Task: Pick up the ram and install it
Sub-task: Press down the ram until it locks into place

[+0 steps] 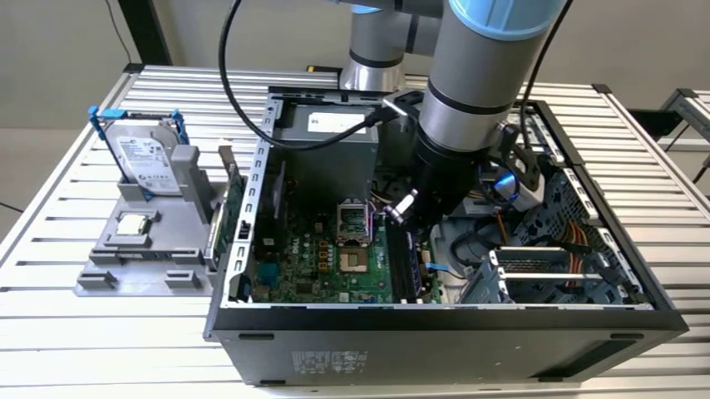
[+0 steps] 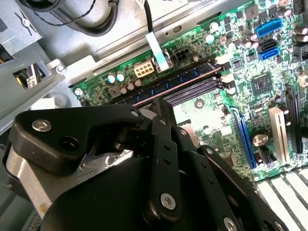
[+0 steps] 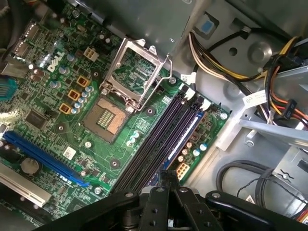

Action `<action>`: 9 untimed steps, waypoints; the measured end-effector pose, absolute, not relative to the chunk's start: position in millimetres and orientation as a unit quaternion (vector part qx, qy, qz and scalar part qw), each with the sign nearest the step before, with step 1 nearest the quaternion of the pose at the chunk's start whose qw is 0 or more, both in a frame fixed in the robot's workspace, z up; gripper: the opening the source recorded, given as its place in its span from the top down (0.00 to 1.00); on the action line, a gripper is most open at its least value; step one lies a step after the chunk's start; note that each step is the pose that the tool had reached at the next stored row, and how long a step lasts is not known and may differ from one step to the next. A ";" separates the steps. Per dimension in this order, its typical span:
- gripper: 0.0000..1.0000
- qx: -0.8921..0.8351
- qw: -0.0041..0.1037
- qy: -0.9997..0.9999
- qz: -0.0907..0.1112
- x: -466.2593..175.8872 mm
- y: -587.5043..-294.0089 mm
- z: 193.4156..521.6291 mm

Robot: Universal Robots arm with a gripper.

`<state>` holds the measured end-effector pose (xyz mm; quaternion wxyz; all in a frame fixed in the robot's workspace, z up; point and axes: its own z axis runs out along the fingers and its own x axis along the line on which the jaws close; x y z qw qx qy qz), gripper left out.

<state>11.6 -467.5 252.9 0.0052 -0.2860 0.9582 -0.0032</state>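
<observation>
End effector (image 3: 167, 179) pinched on thin ram edge (image 3: 164, 166) — above long black slots (image 3: 159, 134).

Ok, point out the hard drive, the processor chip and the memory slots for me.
hard drive (image 1: 148, 162): exterior view, on its silver face.
processor chip (image 1: 133, 224): exterior view, centre of its silver top.
memory slots (image 3: 159, 137): first wrist view, middle of the long black slots.
</observation>
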 end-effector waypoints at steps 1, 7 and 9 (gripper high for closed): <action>1.00 -0.290 0.005 0.957 -0.003 11.6 -467.5 252.9; 1.00 -0.318 0.005 0.948 -0.003 11.6 -467.5 253.0; 1.00 -0.324 0.005 0.946 -0.003 11.6 -467.5 253.0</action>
